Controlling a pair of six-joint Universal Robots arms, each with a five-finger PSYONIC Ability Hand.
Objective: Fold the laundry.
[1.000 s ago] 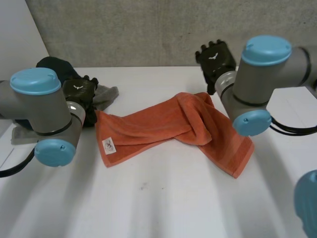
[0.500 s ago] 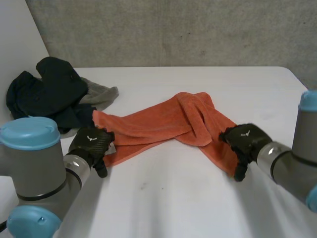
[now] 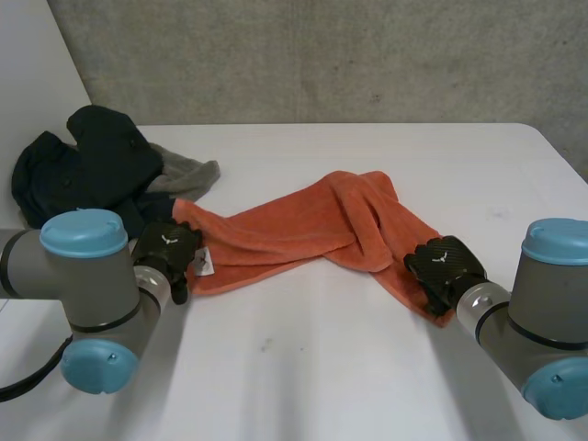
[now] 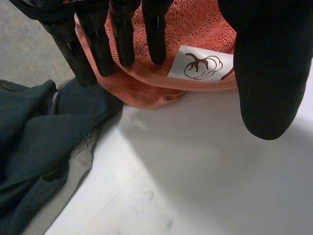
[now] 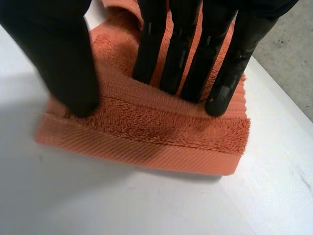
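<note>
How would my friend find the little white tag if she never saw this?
Start at the white table and find the long orange towel twisted across it. Follow it to the end beside the pile of dark clothes, where the left hand rests. The tag is the small white patch with a brown drawing, the one white spot on the orange.
</note>
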